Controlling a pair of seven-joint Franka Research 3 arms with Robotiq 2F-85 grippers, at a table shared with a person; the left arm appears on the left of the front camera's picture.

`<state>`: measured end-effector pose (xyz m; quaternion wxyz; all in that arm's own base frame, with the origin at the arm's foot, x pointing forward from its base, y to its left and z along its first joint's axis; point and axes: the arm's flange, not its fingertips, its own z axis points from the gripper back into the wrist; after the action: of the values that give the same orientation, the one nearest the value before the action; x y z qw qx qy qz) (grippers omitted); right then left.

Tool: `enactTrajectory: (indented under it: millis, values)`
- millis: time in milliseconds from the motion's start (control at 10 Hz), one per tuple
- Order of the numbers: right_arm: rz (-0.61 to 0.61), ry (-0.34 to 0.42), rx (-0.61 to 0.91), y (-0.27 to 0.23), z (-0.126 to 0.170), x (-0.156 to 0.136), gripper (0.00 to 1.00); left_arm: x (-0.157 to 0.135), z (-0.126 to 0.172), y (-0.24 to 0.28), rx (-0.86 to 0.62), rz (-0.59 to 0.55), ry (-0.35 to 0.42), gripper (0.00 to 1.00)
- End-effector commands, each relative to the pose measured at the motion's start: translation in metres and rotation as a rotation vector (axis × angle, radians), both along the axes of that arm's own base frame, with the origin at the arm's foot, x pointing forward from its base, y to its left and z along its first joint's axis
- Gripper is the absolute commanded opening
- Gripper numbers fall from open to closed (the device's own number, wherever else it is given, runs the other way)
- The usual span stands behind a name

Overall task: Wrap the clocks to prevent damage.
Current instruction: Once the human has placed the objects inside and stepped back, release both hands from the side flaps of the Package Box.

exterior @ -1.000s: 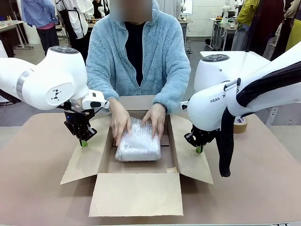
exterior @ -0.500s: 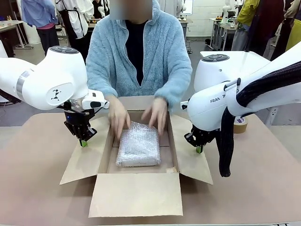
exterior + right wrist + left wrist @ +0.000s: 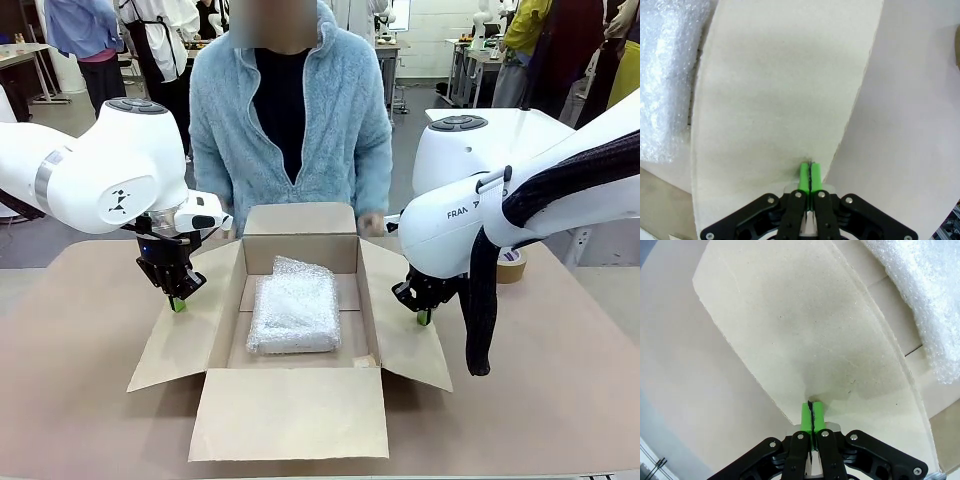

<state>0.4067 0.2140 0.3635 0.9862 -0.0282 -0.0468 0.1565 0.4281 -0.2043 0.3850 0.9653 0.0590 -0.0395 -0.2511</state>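
The clocks show as one whitish bubble-wrap bundle (image 3: 295, 305) lying flat on the floor of the open brown cardboard box (image 3: 290, 412). No clock face is visible. My left gripper (image 3: 177, 303) is shut, its green tips resting on the box's left flap (image 3: 185, 335). In the left wrist view the shut left gripper (image 3: 811, 412) touches that flap (image 3: 790, 340), with the bundle (image 3: 920, 300) off at the upper right. My right gripper (image 3: 423, 318) is shut too, tips on the right flap (image 3: 405, 340). The right wrist view shows the right gripper (image 3: 810, 175) against the flap (image 3: 780, 90), and the bundle (image 3: 665, 75) at the left.
A person in a light blue fleece stands behind the box, one hand (image 3: 372, 222) near its back right corner. A brown tape roll (image 3: 511, 264) lies on the table at the right. The box's front flap lies folded out toward me on the tan tabletop (image 3: 80, 380).
The person's hands have let go of the bundle and drawn back out of the box, and the person has straightened up. The bundle has settled flat. Neither arm has moved.
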Motion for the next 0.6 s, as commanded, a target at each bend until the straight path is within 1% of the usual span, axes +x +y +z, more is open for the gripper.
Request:
enactTrajectory:
  millis: [0, 100, 200, 300, 400, 500]
  values:
    - [-0.009, 0.000, -0.011, 0.002, -0.002, -0.002, 0.01, -0.001, 0.002, 0.001, 0.007, -0.005, -0.007, 0.00]
    - [0.000, 0.000, 0.000, 0.000, 0.000, 0.000, 0.01, 0.000, 0.000, 0.000, 0.000, 0.000, 0.000, 0.00]
    - [0.041, -0.010, 0.001, -0.004, 0.005, -0.003, 0.01, -0.002, 0.005, 0.002, -0.021, -0.021, 0.004, 0.00]
    - [0.069, -0.015, -0.003, -0.008, 0.017, -0.006, 0.01, -0.001, 0.015, 0.006, -0.048, -0.050, 0.010, 0.00]
    - [0.127, -0.029, -0.006, -0.013, 0.040, -0.014, 0.01, -0.003, 0.036, 0.012, -0.056, -0.076, 0.033, 0.00]
    - [0.190, -0.008, -0.043, -0.019, 0.073, -0.029, 0.01, -0.010, 0.068, 0.021, -0.027, -0.167, 0.028, 0.00]
